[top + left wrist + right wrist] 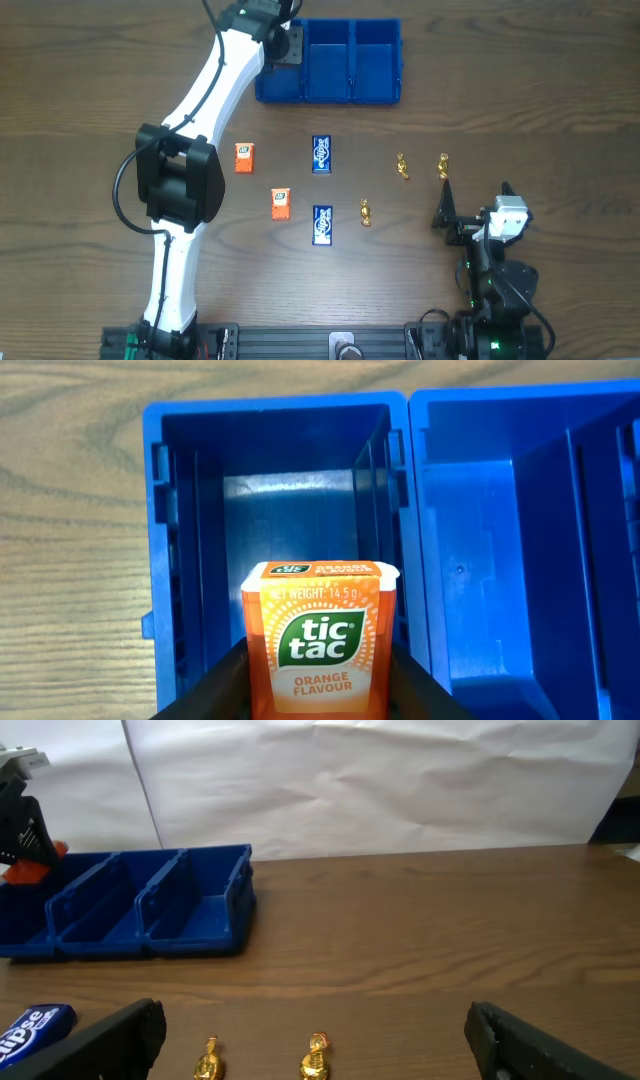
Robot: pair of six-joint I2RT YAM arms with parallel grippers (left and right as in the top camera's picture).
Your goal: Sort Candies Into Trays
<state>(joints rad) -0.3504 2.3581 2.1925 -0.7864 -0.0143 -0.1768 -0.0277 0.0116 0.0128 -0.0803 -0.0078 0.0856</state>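
Over the left bin of the tray [330, 62], clamped between the fingers of the left gripper [285, 45]: an orange box [322, 640], upright. Three bins side by side, hard glossy blue plastic, ribbed walls, smooth floors. On the wood-grain table [560, 120], apart from the tray: two more orange boxes [244, 157] [281, 203], two flat blue packs [321, 154] [321, 225], three gold twists [402, 166] [443, 165] [366, 212]. Near those, right gripper [475, 195], spread wide, gripping nothing.

A dark brown wood-grain tabletop [540, 90] spreads across the scene, backed along its far edge by a creased white sheet [400, 780] that stands upright as a backdrop.
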